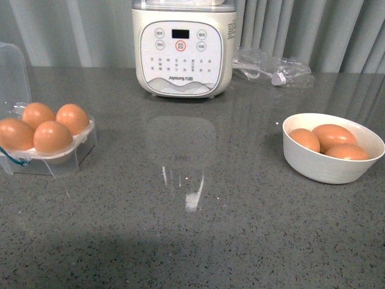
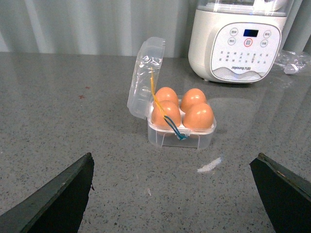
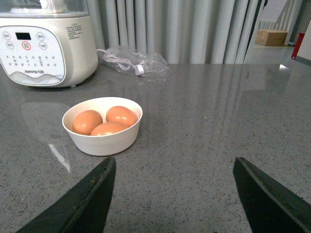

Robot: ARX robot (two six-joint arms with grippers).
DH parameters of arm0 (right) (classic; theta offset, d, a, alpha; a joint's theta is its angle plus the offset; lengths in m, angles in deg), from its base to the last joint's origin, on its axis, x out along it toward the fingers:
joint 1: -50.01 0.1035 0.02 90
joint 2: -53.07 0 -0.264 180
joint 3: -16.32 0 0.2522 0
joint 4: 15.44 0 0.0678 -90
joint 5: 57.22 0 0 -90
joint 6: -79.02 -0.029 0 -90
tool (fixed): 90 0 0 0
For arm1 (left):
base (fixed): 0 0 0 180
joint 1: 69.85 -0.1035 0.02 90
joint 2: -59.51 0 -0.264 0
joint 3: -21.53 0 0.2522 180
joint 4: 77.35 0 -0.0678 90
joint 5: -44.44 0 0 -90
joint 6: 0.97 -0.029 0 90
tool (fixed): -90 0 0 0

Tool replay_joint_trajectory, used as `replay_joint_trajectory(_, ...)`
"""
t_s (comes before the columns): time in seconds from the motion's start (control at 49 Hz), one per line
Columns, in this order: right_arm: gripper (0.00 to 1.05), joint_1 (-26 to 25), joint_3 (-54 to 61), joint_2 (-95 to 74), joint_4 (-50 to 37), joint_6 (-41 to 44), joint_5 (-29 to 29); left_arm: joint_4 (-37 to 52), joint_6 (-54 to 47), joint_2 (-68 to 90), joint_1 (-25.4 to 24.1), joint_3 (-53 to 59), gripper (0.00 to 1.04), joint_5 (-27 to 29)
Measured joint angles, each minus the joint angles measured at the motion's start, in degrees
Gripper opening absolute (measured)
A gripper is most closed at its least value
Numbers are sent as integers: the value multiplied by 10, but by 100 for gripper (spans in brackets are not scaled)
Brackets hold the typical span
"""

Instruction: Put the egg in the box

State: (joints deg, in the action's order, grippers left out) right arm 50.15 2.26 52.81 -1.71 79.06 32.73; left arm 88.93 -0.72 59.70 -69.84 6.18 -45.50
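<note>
Front view: from robot body, high, looks down across desk [image 1: 198, 241] toward cooker [image 1: 182, 51] and curtain [image 1: 313, 30]; box [image 1: 66, 162] far left, bowl [image 1: 325, 171] right.
Left wrist view: low over desk, faces box [image 2: 194, 141], fairly close.
Right wrist view: low, faces bowl [image 3: 104, 143], close.
All three share cooker; front shares box with left wrist view, bowl with right.

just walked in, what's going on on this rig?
Nothing is being handled at the moment. The left gripper and right gripper are both open and empty, above the grey table. The small clear plastic egg carton sits on the robot's left, lid up, all four cups filled with orange-brown eggs. Three more brown eggs lie in the round white bowl on the right.
</note>
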Motion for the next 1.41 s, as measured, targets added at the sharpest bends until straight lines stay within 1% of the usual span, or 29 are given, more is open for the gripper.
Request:
replay_joint_trajectory(0.041,83,0,0,0,0,0,0,0,0,0,0,0,98,0)
replay_joint_trajectory(0.163,99,0,0,0,0,0,0,0,0,0,0,0,98,0)
replay_joint_trajectory(0.245,97,0,0,0,0,0,0,0,0,0,0,0,98,0)
replay_joint_trajectory(0.571,98,0,0,0,0,0,0,0,0,0,0,0,98,0)
replay_joint_trajectory(0.612,98,0,0,0,0,0,0,-5,6,6,-6,-1,98,-15)
replay_joint_trajectory(0.653,98,0,0,0,0,0,0,-5,29,36,-29,-7,98,-71)
replay_joint_trajectory(0.673,98,0,0,0,0,0,1,2,31,48,-37,-9,98,-79)
replay_joint_trajectory(0.714,98,0,0,0,0,0,0,44,46,110,-70,-18,98,-134)
replay_joint_trajectory(0.755,98,0,0,0,0,0,-1,87,53,163,-95,-27,98,-155)
replay_joint_trajectory(0.796,98,0,0,0,0,0,0,149,59,233,-126,-43,98,-165)
replay_joint_trajectory(0.816,98,0,0,0,0,0,0,164,60,249,-133,-47,98,-166)
replay_joint_trajectory(0.857,98,0,0,0,0,0,0,222,62,313,-158,-68,98,-173)
replay_joint_trajectory(0.918,98,0,0,0,0,0,0,280,68,386,-181,-94,98,-183)
replay_joint_trajectory(1.0,98,0,0,0,0,0,0,351,70,482,-201,-130,98,-181)
replay_joint_trajectory(1.041,98,0,0,0,0,0,0,390,67,536,-206,-146,98,-172)
replay_joint_trajectory(1.122,98,0,0,0,0,0,0,466,40,630,-210,-175,98,-133)
replay_joint_trajectory(1.265,98,0,0,0,0,0,0,551,-16,743,-212,-226,98,-94)
replay_joint_trajectory(1.327,98,0,0,0,0,0,0,570,-36,773,-208,-241,98,-79)
replay_joint_trajectory(1.408,98,0,0,0,0,0,0,564,-71,813,-196,-269,98,-56)
